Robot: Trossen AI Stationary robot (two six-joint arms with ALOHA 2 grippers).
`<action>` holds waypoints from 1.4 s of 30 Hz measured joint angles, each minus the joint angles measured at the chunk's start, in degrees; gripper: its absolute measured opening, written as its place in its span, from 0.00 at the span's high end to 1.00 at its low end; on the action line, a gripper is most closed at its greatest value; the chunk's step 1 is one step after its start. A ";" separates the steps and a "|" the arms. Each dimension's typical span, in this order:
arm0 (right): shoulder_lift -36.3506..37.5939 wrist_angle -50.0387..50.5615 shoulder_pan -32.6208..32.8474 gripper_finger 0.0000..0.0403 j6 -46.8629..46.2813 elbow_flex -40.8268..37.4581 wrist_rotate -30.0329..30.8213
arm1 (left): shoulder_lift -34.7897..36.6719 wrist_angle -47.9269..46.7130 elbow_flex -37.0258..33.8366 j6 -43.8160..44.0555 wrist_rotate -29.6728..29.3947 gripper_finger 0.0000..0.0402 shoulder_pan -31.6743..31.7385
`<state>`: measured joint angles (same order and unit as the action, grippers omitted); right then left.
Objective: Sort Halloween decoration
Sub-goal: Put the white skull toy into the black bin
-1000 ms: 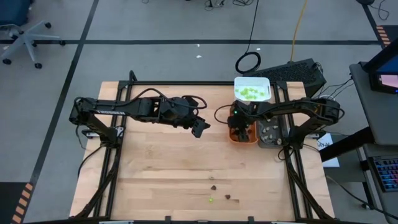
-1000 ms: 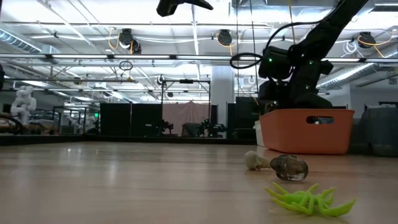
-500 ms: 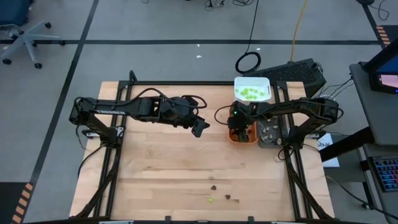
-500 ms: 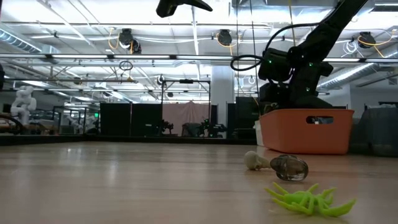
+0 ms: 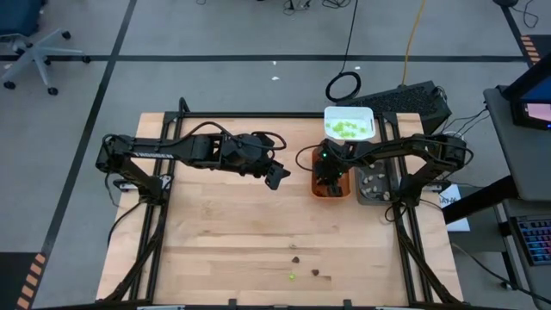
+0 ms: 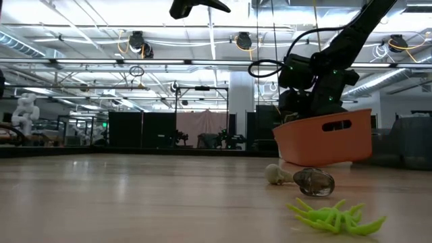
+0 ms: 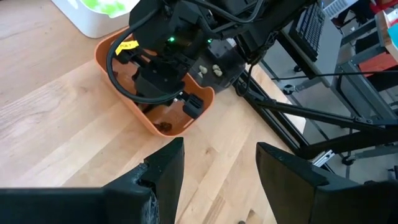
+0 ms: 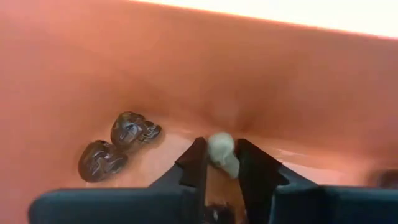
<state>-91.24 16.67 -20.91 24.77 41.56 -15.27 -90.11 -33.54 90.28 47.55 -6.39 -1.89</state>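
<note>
The right gripper (image 8: 221, 163), inside the orange plastic tray (image 6: 324, 138) at the table's right edge, clamps a pale beige skull-like piece (image 8: 222, 152) beside two dark brown skulls (image 8: 118, 146). Since a second ago the tray has tilted, one end apparently lifted; spillage is a risk. The left gripper (image 7: 214, 168) hangs mid-table, fingers apart.

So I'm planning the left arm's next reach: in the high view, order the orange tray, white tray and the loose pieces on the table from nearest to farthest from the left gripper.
1. Orange tray, just to the right of the left gripper, with the right gripper in it.
2. White tray, farther right at the back edge.
3. Loose pieces, near the front edge.
</note>
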 joint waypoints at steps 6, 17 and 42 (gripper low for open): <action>-0.04 0.17 0.00 0.94 0.00 -0.07 0.05 | 0.00 0.02 0.00 0.02 0.02 0.49 0.00; 4.10 3.17 0.02 0.96 -0.02 -0.33 0.21 | 0.00 0.02 0.00 -0.09 0.00 0.49 0.02; 26.02 20.33 -0.15 0.96 -10.80 -0.26 -5.88 | 0.00 -0.02 -0.01 -0.46 -0.09 0.49 0.39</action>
<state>-65.22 37.00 -21.06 13.97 41.30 -21.15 -90.11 -33.56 90.27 47.09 -6.48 -1.50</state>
